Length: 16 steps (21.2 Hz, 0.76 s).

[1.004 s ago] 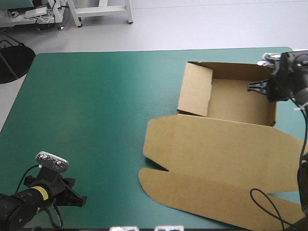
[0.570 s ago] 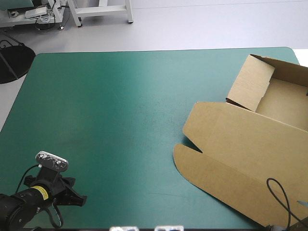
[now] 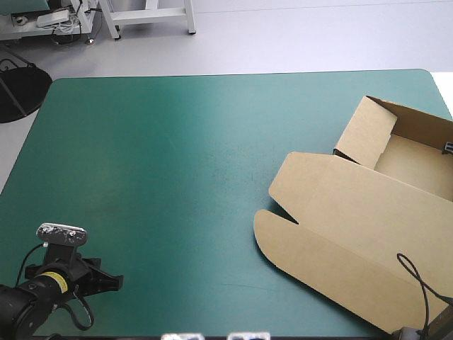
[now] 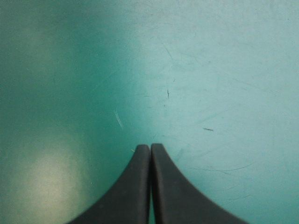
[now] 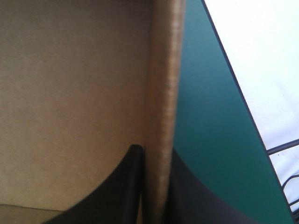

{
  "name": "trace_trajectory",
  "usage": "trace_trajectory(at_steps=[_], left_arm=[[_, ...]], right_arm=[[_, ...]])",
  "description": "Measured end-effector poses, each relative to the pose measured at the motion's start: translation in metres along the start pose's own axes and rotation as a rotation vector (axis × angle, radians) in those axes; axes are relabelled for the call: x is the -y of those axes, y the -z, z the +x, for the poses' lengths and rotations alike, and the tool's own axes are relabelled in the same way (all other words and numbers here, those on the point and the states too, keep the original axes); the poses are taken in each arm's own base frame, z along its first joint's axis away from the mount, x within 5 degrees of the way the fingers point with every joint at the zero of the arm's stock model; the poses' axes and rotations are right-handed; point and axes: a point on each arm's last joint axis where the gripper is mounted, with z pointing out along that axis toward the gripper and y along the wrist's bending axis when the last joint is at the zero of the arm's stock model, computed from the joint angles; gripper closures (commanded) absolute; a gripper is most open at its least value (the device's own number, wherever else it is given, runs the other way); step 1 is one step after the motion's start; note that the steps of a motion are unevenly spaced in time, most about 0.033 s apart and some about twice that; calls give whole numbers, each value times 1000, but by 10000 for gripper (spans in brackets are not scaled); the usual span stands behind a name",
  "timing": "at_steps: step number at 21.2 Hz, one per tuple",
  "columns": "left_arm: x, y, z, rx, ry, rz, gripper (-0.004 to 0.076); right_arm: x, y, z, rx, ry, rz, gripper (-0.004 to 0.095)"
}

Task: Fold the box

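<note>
The brown box (image 3: 354, 212) lies at the table's right side, turned at an angle. Its tray (image 3: 414, 159) has raised walls and its lid lies flat toward the front. In the high view only a black tip of my right gripper (image 3: 449, 147) shows, at the tray's right wall. In the right wrist view my right gripper (image 5: 156, 151) is slightly open around that upright wall (image 5: 163, 84), one finger inside the tray and one outside. My left gripper (image 3: 113, 281) sits far from the box near the front left corner. Its fingers are shut (image 4: 150, 147) over bare teal-green cover.
Just outside the tray's right wall runs a narrow strip of teal-green cover (image 5: 201, 121), then the table's right edge (image 5: 233, 79). Between my left gripper and the box stretches bare teal-green cover (image 3: 177, 156).
The box slid to the right and turned, its tray now at the table's right edge. My right arm went almost out of the high view. My left arm shifted slightly to the left.
</note>
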Motion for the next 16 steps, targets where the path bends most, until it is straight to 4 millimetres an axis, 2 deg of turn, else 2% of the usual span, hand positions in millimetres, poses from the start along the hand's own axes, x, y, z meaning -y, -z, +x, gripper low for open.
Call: trace_trajectory(at_steps=[1, 3, 8, 10, 16], left_arm=[[0, 0, 0, 1, 0, -2, 733], [0, 0, 0, 1, -2, -4, 733], [-2, 0, 0, 5, -14, -23, 732], [-3, 0, -1, 6, -15, -28, 732], [-3, 0, -1, 7, -19, -33, 733]], right_arm=[[0, 0, 0, -1, -2, -1, 502], [-1, -1, 1, -9, -7, -8, 452], [1, 4, 3, -10, -1, 10, 453], [3, 19, 6, 21, 8, 38, 466], [0, 92, 29, 202, -2, 20, 553]])
